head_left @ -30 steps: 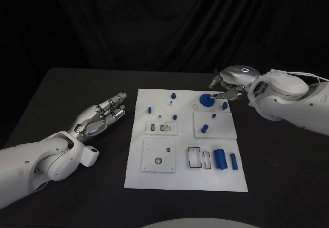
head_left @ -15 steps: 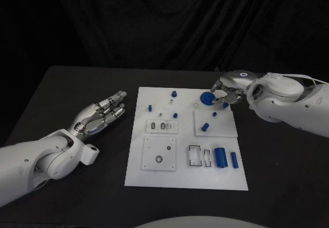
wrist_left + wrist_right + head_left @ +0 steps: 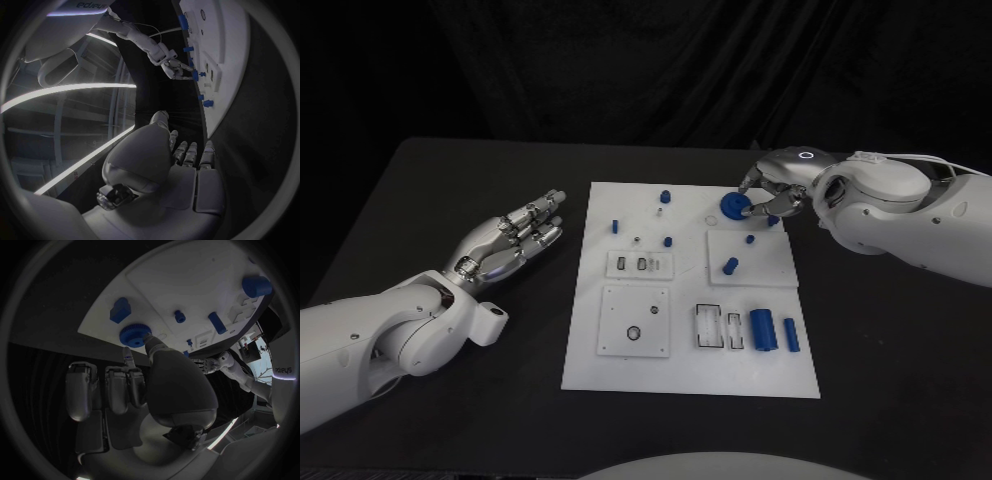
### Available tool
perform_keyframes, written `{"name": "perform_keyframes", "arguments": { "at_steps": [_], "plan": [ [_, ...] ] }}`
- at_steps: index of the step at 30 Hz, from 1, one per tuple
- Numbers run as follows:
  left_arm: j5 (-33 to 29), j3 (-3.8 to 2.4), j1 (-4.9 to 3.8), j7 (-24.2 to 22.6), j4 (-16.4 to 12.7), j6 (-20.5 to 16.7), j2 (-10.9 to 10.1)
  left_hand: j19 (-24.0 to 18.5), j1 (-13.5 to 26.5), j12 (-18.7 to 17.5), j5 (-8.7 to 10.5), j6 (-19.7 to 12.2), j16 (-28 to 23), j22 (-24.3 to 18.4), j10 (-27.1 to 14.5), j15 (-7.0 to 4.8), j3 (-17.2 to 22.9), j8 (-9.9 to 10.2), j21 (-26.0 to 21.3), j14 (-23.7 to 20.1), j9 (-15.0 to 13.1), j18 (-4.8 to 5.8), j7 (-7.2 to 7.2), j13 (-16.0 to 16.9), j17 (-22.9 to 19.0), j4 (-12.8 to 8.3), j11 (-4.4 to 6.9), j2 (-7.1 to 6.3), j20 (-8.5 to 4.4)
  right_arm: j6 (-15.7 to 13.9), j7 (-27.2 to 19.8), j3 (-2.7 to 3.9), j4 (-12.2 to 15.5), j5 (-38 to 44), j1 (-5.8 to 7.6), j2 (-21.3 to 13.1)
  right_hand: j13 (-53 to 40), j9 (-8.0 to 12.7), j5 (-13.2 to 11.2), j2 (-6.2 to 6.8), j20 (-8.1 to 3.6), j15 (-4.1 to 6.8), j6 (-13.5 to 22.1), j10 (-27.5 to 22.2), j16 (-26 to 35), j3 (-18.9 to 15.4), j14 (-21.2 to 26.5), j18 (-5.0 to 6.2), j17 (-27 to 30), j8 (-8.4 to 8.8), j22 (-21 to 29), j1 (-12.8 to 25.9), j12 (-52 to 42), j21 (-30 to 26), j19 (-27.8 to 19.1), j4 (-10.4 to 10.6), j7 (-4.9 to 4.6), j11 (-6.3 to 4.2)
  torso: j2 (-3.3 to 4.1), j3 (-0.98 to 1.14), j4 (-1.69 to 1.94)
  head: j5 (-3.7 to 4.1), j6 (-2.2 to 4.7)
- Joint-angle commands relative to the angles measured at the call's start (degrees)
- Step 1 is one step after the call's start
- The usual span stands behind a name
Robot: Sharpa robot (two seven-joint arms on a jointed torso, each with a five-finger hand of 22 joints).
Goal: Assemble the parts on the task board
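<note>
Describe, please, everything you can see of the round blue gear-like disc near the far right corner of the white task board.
The round blue gear-like disc looks like matte plastic, with a ridged rim, as the right wrist view shows. It sits flat at the far right of the white task board, beside smaller blue pegs. The right hand is at it: a thumb and a fingertip meet its rim, seemingly pinching it. Whether it is lifted cannot be told.

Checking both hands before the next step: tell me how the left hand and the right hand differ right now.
The silver left hand is held above the black table beside the white task board, fingers stretched out, holding nothing; the silver right hand is at the board's far corner, fingers curled toward the round blue gear-like part. The left hand touches no part; the right hand's fingertips are at that part. Both are silver, on white arms.
</note>
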State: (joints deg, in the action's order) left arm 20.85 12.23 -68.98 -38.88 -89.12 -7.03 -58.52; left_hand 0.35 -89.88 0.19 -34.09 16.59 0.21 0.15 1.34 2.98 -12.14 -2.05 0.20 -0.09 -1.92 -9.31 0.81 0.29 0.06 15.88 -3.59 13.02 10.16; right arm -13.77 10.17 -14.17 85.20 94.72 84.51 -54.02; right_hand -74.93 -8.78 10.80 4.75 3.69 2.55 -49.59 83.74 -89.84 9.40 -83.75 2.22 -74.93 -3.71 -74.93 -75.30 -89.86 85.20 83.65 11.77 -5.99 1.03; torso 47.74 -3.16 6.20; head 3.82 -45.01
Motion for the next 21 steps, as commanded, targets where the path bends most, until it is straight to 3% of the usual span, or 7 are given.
{"name": "perform_keyframes", "arguments": {
  "at_steps": [1, 6, 9, 21],
  "plan": [
    [0.07, -0.04, -0.12, -10.14, -0.22, 0.58, -0.08, -0.14, -0.47, 0.16, -0.35, 0.1, -0.21, 0.01, 0.08, 0.32, 0.38, 0.08, -0.02, 0.09, -0.07, -1.02, -0.42, 0.07, -0.06, 0.0, -0.29, 0.11, 0.42, -0.06, 0.49, 0.02, -0.11, 0.16, -0.15, 0.13, -15.07, 0.07, 0.26, -0.25, -0.09, 0.27, 0.45, 6.26, -0.16, -0.03, -6.25, -0.46, -15.07, 0.08, -9.71, -0.02, -0.14, 0.33, 2.14, -0.28, -0.03, -0.29, 0.09, 0.08, -0.16, -0.1, -0.04],
    [0.07, -0.04, -0.12, -10.01, -0.24, 0.62, -0.15, -0.14, -0.47, 0.16, -0.35, 0.1, -0.21, 0.01, 0.08, 0.32, 0.38, 0.08, -0.02, 0.09, -0.07, -1.02, -0.42, 0.07, -0.06, 0.0, -0.29, 0.11, 0.42, 0.11, 0.49, 0.03, -0.38, 0.16, -0.15, 0.44, -15.07, 0.18, 0.33, -0.42, -0.12, 0.28, 0.68, 6.26, -0.16, -0.21, -6.25, -0.44, -15.07, 0.07, -9.68, 0.42, -0.14, 0.28, 2.09, 0.02, -0.11, -0.27, -0.05, 0.0, 0.03, 0.03, -0.26],
    [0.07, -0.04, -0.12, -9.93, -0.24, 0.72, -0.12, -0.14, -0.53, 0.16, -0.39, 0.02, -0.21, 0.01, 0.09, 0.41, 0.46, 0.09, -0.01, 0.09, -0.06, -1.02, -0.41, 0.07, -0.06, -0.02, -0.37, 0.11, 0.48, 0.39, 0.51, 0.02, -0.58, 0.16, -0.16, 0.73, -15.07, 0.2, 0.34, -0.48, -0.12, 0.28, 0.71, 6.26, -0.16, -0.24, -6.25, -0.44, -15.07, 0.05, -9.68, 0.52, -0.14, 0.28, 2.09, 0.1, -0.12, -0.25, 0.05, 0.06, 0.12, 0.26, -0.26],
    [0.07, -0.04, -0.11, -9.79, 0.09, 1.03, 0.06, -0.13, -0.64, 0.16, -0.44, -0.05, -0.21, 0.02, 0.08, 0.53, 0.58, 0.1, 0.0, 0.09, -0.05, -1.02, -0.4, 0.07, -0.06, -0.09, -0.49, 0.12, 0.58, 1.45, 0.32, 0.02, -1.7, 0.16, -0.54, 1.83, -15.07, -0.11, 1.23, -0.9, -0.14, 0.29, -0.85, 6.26, -0.16, 0.0, -6.25, -0.42, -15.07, -0.63, -9.66, -0.16, -0.14, 0.19, 2.01, -0.46, -0.09, -0.28, 0.04, 0.01, -0.01, -0.05, -0.6]
  ]
}}
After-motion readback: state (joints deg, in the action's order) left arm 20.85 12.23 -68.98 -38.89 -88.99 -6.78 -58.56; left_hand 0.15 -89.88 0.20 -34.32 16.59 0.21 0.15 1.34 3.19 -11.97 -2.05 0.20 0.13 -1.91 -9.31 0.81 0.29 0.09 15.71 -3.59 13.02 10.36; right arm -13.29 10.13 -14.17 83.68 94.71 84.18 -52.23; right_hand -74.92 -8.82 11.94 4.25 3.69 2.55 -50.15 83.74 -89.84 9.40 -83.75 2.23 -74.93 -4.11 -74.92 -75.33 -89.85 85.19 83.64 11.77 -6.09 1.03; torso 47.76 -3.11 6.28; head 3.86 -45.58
